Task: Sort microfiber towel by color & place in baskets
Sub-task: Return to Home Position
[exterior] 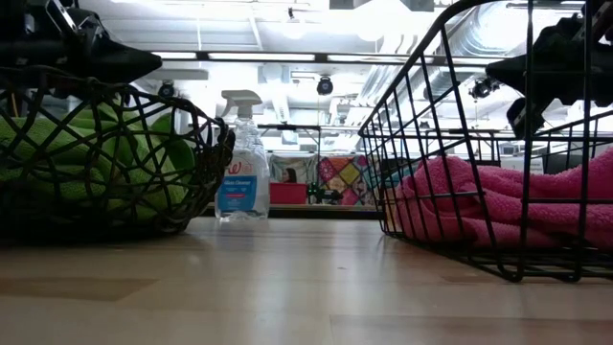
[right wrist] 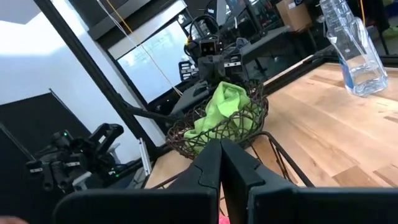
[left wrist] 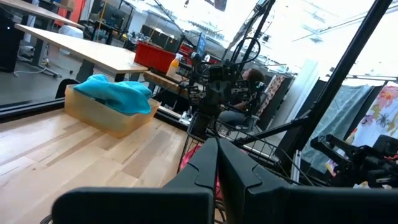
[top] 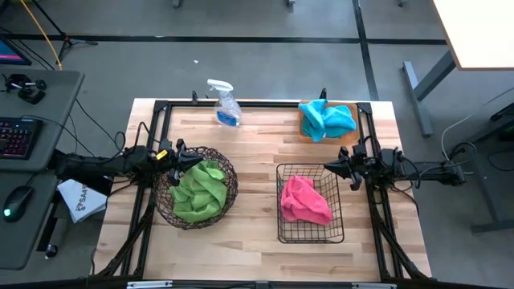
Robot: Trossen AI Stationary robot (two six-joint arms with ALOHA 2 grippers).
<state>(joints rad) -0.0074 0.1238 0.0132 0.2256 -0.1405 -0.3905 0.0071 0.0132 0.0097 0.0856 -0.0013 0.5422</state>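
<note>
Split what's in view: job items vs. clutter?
Job:
green towels in the round wire bowl
pink towel in the black grid basket
blue towel in the orange tray
left claw, right claw, both shut

Clutter:
spray bottle
keyboard, mouse on the side desk

**Four Cameras, One Table**

The high view looks straight down on the table. The low view sits at tabletop level between round bowl and grid basket. The left gripper sees that basket beyond its jaws; the right gripper, that bowl.
</note>
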